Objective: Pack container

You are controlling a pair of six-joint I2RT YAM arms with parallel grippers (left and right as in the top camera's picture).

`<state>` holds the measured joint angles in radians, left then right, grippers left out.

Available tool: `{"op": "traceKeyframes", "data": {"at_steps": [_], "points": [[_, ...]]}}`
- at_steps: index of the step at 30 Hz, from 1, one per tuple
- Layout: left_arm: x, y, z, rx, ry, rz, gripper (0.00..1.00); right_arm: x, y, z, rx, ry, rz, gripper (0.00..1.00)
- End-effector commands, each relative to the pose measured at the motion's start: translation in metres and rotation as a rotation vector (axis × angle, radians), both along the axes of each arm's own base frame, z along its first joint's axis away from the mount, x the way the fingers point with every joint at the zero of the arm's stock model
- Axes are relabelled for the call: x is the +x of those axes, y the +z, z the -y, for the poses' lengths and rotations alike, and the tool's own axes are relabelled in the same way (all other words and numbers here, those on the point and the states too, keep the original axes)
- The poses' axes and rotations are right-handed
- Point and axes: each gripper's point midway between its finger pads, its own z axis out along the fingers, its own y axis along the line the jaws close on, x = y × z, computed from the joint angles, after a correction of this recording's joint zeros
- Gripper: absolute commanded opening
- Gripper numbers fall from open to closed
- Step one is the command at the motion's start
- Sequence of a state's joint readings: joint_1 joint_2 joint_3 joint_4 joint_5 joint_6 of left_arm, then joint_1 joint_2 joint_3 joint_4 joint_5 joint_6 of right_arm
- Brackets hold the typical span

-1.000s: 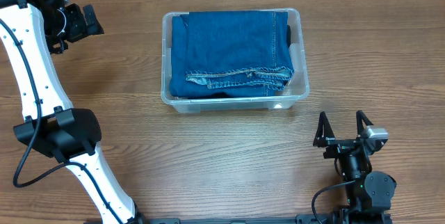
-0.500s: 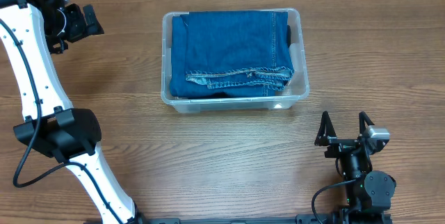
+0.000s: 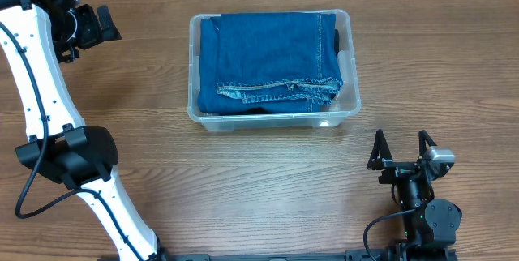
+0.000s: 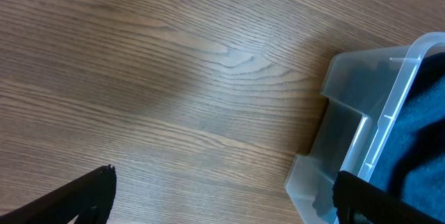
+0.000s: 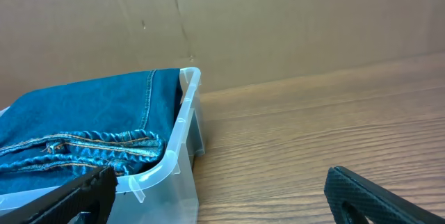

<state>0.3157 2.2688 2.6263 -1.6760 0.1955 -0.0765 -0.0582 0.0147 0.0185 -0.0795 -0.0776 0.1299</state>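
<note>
The clear plastic container (image 3: 350, 66) stands at the middle back of the table, filled with folded blue jeans (image 3: 268, 60). My left gripper (image 3: 104, 23) is open and empty, raised at the far left, apart from the bin; its wrist view shows a corner of the container (image 4: 348, 120) on its right. My right gripper (image 3: 401, 147) is open and empty near the front right edge, well short of the bin. Its wrist view shows the container's rim (image 5: 182, 123) and the jeans (image 5: 83, 123) at the left.
A brown cardboard wall (image 5: 278, 22) stands behind the table. Bare wood table (image 3: 438, 58) lies right of the container and between it and my right gripper. The left arm's white links (image 3: 40, 107) rise along the left side.
My right gripper has shifted very slightly to the right. Nothing else has moved.
</note>
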Motion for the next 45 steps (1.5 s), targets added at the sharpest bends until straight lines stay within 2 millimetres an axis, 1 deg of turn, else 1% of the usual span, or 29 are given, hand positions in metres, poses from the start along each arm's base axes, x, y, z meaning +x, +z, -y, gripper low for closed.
{"op": "traceKeyframes", "data": {"at_steps": [1,3,5,8,10,11,12,14,16,18,20,22,24,28,31,33,36,39,45], "points": [[-0.001,0.002,0.001,-0.003,0.007,0.001,1.00,0.000,-0.002,0.002,-0.007,-0.011,0.004,1.00],[0.004,0.006,0.005,-0.024,0.010,0.029,1.00,0.000,-0.002,0.002,-0.007,-0.011,0.004,1.00],[0.015,0.016,0.015,-0.057,-0.015,0.092,1.00,0.000,-0.002,0.002,-0.007,-0.011,0.004,1.00],[0.039,0.048,0.041,-0.085,-0.090,0.259,1.00,0.000,-0.002,0.002,-0.007,-0.011,0.004,1.00],[0.055,0.081,0.067,-0.050,-0.171,0.400,1.00,0.000,-0.002,0.002,-0.007,-0.011,0.004,1.00],[0.063,0.107,0.089,-0.005,-0.271,0.507,1.00,0.000,-0.002,0.002,-0.007,-0.011,0.004,1.00],[0.068,0.127,0.107,0.033,-0.344,0.587,1.00,0.000,-0.002,0.002,-0.007,-0.011,0.004,1.00],[0.069,0.159,0.135,0.115,-0.461,0.709,1.00,0.000,-0.002,0.002,-0.007,-0.011,0.004,1.00],[0.063,0.182,0.153,0.199,-0.508,0.769,1.00,0.000,-0.002,0.002,-0.007,-0.011,0.004,1.00],[0.053,0.200,0.162,0.280,-0.491,0.795,1.00,0.000,-0.002,0.002,-0.007,-0.011,0.004,1.00],[0.039,0.217,0.170,0.333,-0.478,0.818,1.00,0.000,-0.002,0.002,-0.007,-0.011,0.004,1.00],[0.020,0.232,0.172,0.348,-0.477,0.836,1.00,0.000,-0.002,0.002,-0.007,-0.011,0.004,1.00],[0.004,0.243,0.170,0.347,-0.475,0.847,1.00,0.000,-0.002,0.002,-0.007,-0.011,0.004,1.00],[-0.036,0.272,0.165,0.354,-0.462,0.897,1.00,0.000,-0.002,0.002,-0.007,-0.011,0.004,1.00],[-0.064,0.285,0.159,0.365,-0.448,0.928,1.00,0.000,-0.002,0.002,-0.007,-0.011,0.004,1.00],[-0.078,0.292,0.155,0.373,-0.435,0.959,1.00,0.000,-0.002,0.002,-0.007,-0.011,0.004,1.00],[-0.094,0.293,0.149,0.384,-0.415,1.001,1.00,0.000,-0.002,0.002,-0.007,-0.011,0.004,1.00],[-0.104,0.284,0.143,0.386,-0.400,1.036,1.00,0.000,-0.002,0.002,-0.007,-0.011,0.004,1.00],[-0.116,0.244,0.130,0.378,-0.384,1.118,1.00,0.000,-0.002,0.002,-0.007,-0.011,0.004,1.00]]}}
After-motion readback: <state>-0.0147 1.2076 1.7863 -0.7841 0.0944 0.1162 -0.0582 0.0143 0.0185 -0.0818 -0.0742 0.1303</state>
